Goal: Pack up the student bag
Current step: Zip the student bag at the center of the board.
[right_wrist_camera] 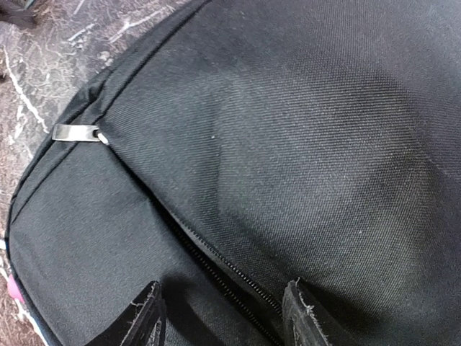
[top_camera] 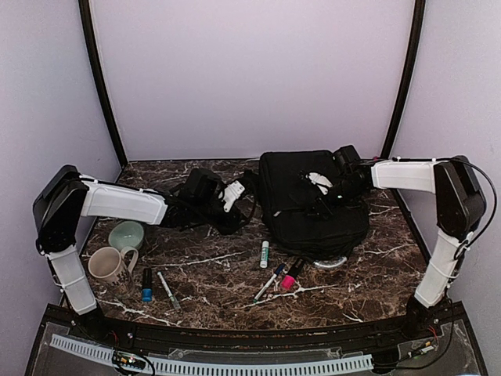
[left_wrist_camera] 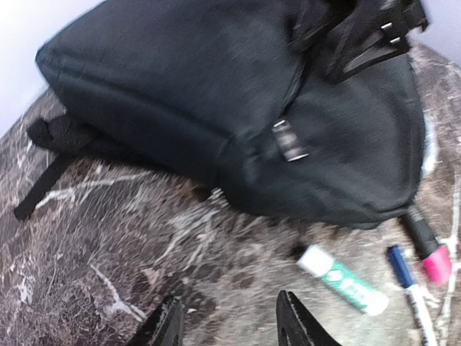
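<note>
The left arm [top_camera: 121,202] and right arm [top_camera: 403,175] have white shells on their long links and boxy black joints. A thin black cable [top_camera: 494,205] loops beside the right arm. The left gripper [left_wrist_camera: 229,317] has black fingers [left_wrist_camera: 295,321].

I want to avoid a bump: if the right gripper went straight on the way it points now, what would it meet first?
The student bag: the right gripper, jaws apart, points at its black fabric, near the zipper. How close is unclear.
</note>
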Robot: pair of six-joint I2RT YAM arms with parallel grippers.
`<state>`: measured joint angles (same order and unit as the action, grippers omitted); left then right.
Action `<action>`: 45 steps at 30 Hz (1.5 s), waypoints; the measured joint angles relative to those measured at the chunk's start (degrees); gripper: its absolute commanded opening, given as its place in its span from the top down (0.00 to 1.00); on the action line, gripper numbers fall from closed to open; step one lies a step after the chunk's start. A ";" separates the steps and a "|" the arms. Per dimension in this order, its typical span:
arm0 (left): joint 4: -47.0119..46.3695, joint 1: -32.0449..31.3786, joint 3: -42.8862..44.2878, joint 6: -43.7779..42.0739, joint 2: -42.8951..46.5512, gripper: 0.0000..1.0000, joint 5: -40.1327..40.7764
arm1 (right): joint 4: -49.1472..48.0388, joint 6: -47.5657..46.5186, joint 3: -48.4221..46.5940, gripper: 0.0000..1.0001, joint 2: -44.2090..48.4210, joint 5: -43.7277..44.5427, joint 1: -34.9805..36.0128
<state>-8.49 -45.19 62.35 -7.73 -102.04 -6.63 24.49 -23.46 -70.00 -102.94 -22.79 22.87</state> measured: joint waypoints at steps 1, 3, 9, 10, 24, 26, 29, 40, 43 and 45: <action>-0.28 0.74 0.31 -0.17 -1.42 0.54 -0.04 | 0.00 0.02 -0.26 0.45 -0.37 0.24 0.07; -1.07 1.53 0.92 -0.66 -4.70 0.54 -0.35 | -0.04 0.02 -0.55 0.45 -1.07 0.37 0.07; -2.36 1.73 4.04 -2.43 -13.62 0.54 -2.82 | -0.07 -0.02 -1.27 0.45 -2.19 0.44 0.07; -2.71 1.90 4.55 -2.73 -14.38 0.54 -3.28 | -0.04 0.00 -1.36 0.45 -2.27 0.44 0.07; -9.68 6.88 11.58 -3.72 -20.83 0.57 -17.07 | -0.09 -0.04 -1.64 0.46 -2.95 0.33 0.07; -9.64 6.95 13.33 -4.07 -22.23 0.57 -19.08 | -0.09 -0.09 -1.64 0.46 -3.02 0.33 0.07; -8.79 6.93 15.08 -4.72 -23.50 0.59 -21.22 | -0.09 -0.24 -1.66 0.46 -3.04 0.31 0.04; -4.68 7.04 18.62 -6.84 -25.88 0.96 -25.73 | 0.04 -0.48 -2.32 0.47 -3.87 -0.17 -0.04; -4.52 7.04 18.60 -6.99 -25.88 1.00 -25.29 | 0.02 -0.48 -2.32 0.47 -3.89 -0.20 -0.04; -4.74 7.04 18.16 -7.26 -25.77 1.00 -25.18 | 0.02 -0.46 -2.32 0.47 -3.89 -0.22 -0.04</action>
<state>-13.23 -38.15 80.51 -14.98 -127.81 -31.81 24.51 -23.92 -72.31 -106.83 -23.00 22.83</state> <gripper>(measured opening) 0.014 0.533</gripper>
